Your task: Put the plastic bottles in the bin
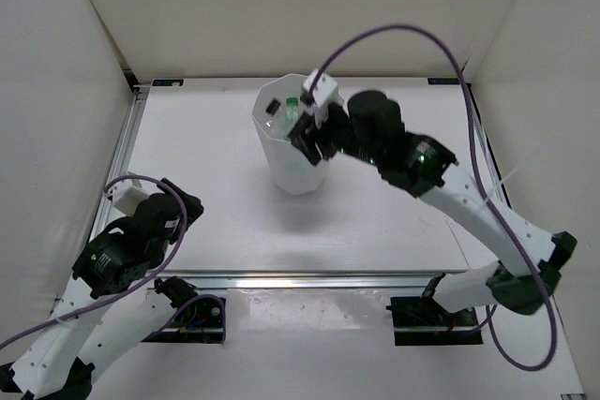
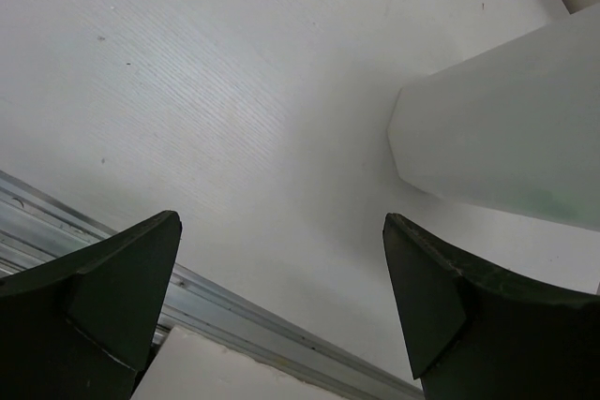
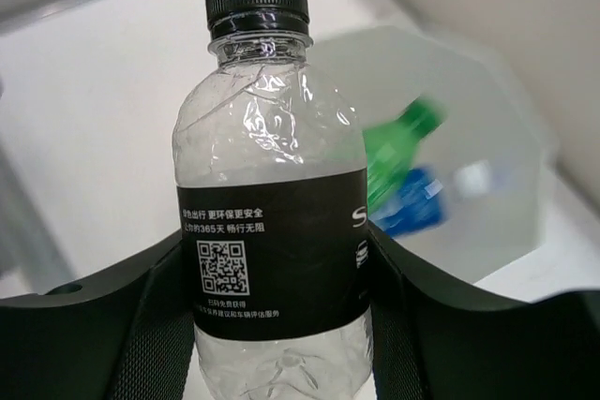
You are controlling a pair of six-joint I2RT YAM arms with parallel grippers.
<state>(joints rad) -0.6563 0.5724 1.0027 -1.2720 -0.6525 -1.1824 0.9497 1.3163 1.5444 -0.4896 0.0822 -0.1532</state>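
Note:
My right gripper [image 3: 272,278] is shut on the short clear bottle with the black label and cap [image 3: 267,231]. It holds it over the mouth of the white bin [image 1: 295,152]. Inside the bin [image 3: 506,156] lie a green bottle [image 3: 398,152] and a bottle with a blue label [image 3: 412,203]; the green one also shows from above [image 1: 292,108]. My left gripper [image 2: 281,297] is open and empty high over the table near the front rail, with the bin's base [image 2: 506,138] ahead on its right. The other bottles are hidden.
A metal rail [image 1: 309,280] runs along the table's front edge and another along the left side [image 1: 127,152]. White walls enclose the table on three sides. A purple cable [image 1: 403,39] loops above the right arm.

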